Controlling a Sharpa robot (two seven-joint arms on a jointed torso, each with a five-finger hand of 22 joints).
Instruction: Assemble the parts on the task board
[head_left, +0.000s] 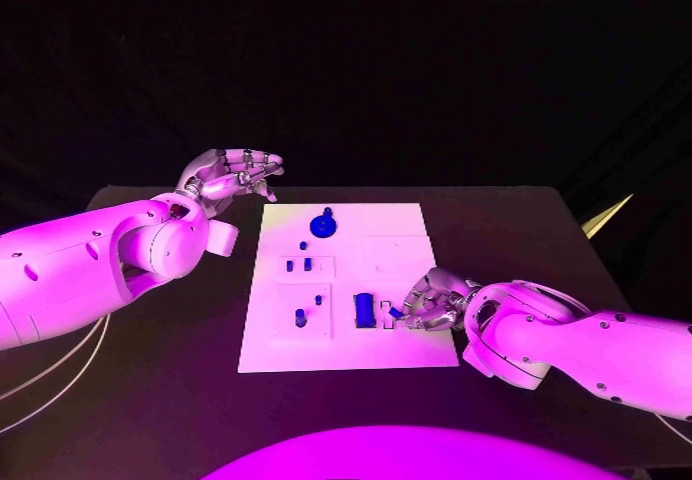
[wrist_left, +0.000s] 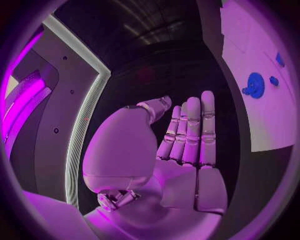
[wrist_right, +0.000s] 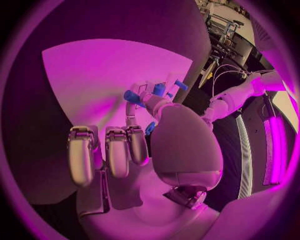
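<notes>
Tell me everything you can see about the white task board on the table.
The task board is a flat, white, rectangular plate lying on the black table, its long side running away from the robot. Faint square outlines divide its surface into sections. Small blue parts sit on it: a round piece with a knob near the far end, small pegs in the middle, and a larger block nearer the robot. The right hand is over its near right part, beside that block. The left hand hovers off its far left corner, apart from it.

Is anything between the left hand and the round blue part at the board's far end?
Nothing visible. The left hand hovers open off the board's far left corner, and only bare table and board lie between it and the round blue part.
</notes>
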